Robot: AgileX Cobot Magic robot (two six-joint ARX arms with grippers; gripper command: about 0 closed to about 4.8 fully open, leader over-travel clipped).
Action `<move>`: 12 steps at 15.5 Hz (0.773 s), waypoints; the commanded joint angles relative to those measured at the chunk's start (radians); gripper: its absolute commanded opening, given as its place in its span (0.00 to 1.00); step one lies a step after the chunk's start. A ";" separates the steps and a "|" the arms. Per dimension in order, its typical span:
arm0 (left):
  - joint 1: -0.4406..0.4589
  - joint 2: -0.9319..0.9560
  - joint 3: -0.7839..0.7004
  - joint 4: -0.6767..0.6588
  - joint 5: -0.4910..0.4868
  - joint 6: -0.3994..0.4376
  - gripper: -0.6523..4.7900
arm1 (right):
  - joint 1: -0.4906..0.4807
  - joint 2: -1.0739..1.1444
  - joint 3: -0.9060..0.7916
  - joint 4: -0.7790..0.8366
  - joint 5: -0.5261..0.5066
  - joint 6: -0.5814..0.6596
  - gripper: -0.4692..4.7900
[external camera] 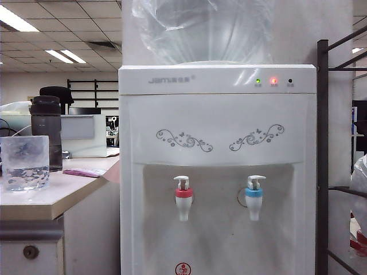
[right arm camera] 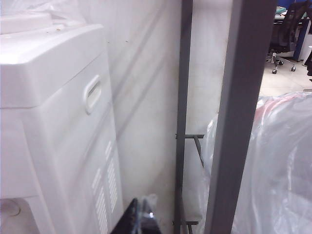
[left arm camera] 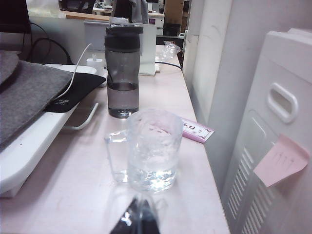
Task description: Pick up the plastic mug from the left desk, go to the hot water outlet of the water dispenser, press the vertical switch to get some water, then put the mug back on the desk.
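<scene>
Clear dimpled plastic marks the mug (external camera: 24, 162), which stands on the near left corner of the desk (external camera: 54, 197) with a little water already in its bottom. Nothing grips it, so by these pictures the task looks to be at its very start: the pick-up, the trip to the red-collared tap (external camera: 183, 198), the press on its small white lever (external camera: 182, 182) and the return to the desk all appear to be left.

The left gripper (left arm camera: 138, 218) shows only as dark fingertips pressed together just short of the mug, holding nothing. The right gripper (right arm camera: 142, 217) is likewise closed and empty, off to the right beside the water dispenser's side panel (right arm camera: 73, 161) and a grey metal rack (right arm camera: 234, 126).

The desk top is pale cream and smooth, with a grey front edge and a drawer with a round lock (external camera: 30, 251). Just behind the mug stands a dark grey bottle (left arm camera: 123, 73); a pink paper (left arm camera: 196, 130) lies to the right, a grey cushion (left arm camera: 27, 92) to the left.

The dispenser (external camera: 218, 172) stands directly to the right of the desk, its blue-collared tap (external camera: 254, 199) further right. Beyond lies an office with ceiling lights.
</scene>
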 commanded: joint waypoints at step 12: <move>-0.002 0.092 0.174 0.137 0.129 -0.198 1.00 | 0.002 0.074 0.314 0.008 -0.256 0.120 1.00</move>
